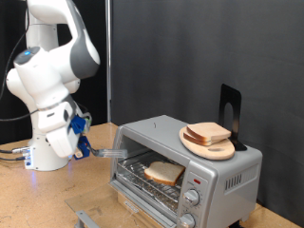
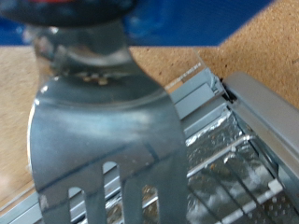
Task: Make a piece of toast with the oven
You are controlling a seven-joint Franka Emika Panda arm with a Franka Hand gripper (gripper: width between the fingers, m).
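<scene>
The white arm (image 1: 47, 71) stands at the exterior view's left, bent down toward the oven (image 1: 185, 161), which sits on the wooden worktop (image 1: 38, 199) at the exterior view's right. The hand (image 1: 84, 142) is low, just beside the oven's open front, and carries a metal spatula (image 1: 112, 150) whose blade reaches toward the oven's mouth. The fingers themselves are hidden behind blue padding and the tool's handle, so how wide they stand cannot be told; the spatula appears to be fixed or clamped in the hand.

The oven's door (image 1: 142, 195) hangs open and down. The piece of toast (image 1: 164, 172) lies flat on the wire rack inside, pale with a tan crust, near the front of the cavity and just beside the spatula's tip. Two round knobs (image 1: 193, 198) sit on the front panel at the exterior view's right, below a small red mark.

On top of the oven rests a round wooden plate (image 1: 220, 149) with more bread slices (image 1: 207, 132) stacked on it. A black stand (image 1: 230, 109) rises behind the plate.

In the wrist view the slotted spatula blade (image 2: 107, 140) fills most of the frame, blurred and close, with the oven's rack bars (image 2: 224, 168) and foil-lined interior beyond it. The toast is not visible there.
</scene>
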